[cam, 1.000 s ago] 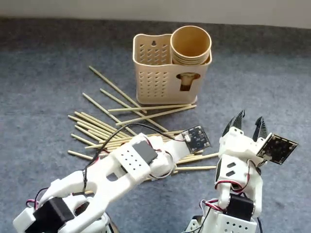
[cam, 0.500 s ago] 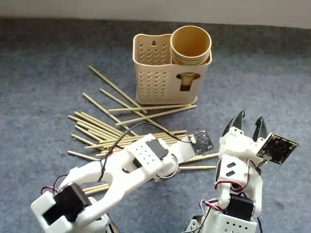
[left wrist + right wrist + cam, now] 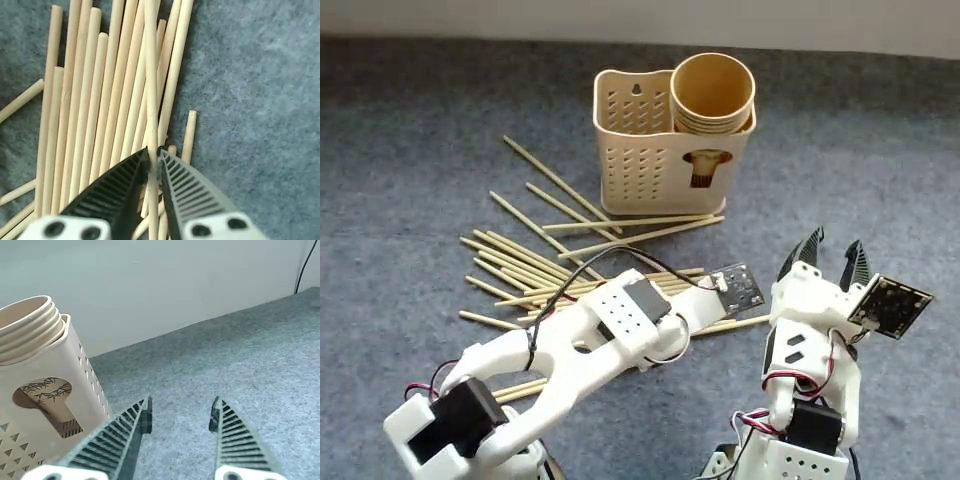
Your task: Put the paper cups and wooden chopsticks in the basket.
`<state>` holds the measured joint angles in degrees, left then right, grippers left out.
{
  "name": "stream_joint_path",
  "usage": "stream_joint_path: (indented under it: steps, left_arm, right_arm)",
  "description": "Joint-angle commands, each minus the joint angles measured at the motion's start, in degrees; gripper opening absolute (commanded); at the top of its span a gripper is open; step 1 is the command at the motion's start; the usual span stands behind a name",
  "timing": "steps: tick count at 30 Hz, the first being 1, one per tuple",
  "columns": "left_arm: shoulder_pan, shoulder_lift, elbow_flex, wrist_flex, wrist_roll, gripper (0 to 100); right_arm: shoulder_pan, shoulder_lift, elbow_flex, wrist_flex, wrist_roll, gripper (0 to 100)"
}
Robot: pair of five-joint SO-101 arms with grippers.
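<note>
A cream perforated basket (image 3: 650, 150) stands at the back with stacked paper cups (image 3: 713, 92) in its right compartment; the cups (image 3: 25, 327) and basket (image 3: 55, 390) also show in the right wrist view. Several wooden chopsticks (image 3: 530, 265) lie scattered on the grey carpet in front of it. My left gripper (image 3: 154, 156) is down over a bundle of chopsticks (image 3: 95, 100) and is shut on one chopstick (image 3: 151, 75). My right gripper (image 3: 180, 417) hangs open in the air to the right of the pile, its fingertips (image 3: 810, 245) pointing toward the back wall, nothing between them.
Grey carpet (image 3: 410, 150) covers the whole work area, with a pale wall behind it (image 3: 150, 280). Bare carpet lies to the right of the basket and at far left. The left arm's white body (image 3: 590, 345) lies over the near ends of the chopsticks.
The left gripper has stayed over the chopstick pile and has now closed. The right arm has stayed still.
</note>
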<state>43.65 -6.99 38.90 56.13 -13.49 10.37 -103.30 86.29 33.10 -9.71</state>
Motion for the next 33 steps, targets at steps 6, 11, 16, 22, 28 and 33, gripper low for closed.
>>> stream_joint_path:
  steps: [6, 11, 16, 22, 28, 33]
  left_arm:
    - [0.5, -2.5, -2.6, 1.1, 0.0, 1]
    - [-2.6, -11.4, 0.0, 0.9, 0.0, 1]
    - [-7.5, -21.6, 2.7, 0.8, 0.1, 1]
    - [-11.6, -32.9, 3.8, 0.7, 2.7, 1]
    - [-16.7, -41.5, 1.8, -3.3, 8.9, 1]
    - [-20.3, -44.7, -1.7, -8.9, 14.1, 1]
  right_arm:
    - [-1.0, -0.7, -0.9, -1.4, 0.0, 19.8]
    - [-1.0, -0.7, -0.9, -1.4, 0.0, 19.8]
    - [-1.3, -0.7, -0.7, -1.4, 0.0, 19.8]
    - [-1.3, -0.7, -0.7, -1.4, 0.0, 19.8]
    - [-1.4, -0.7, -0.5, -1.4, 0.0, 19.8]
    - [-4.2, -0.7, -0.5, -1.4, 0.1, 19.8]
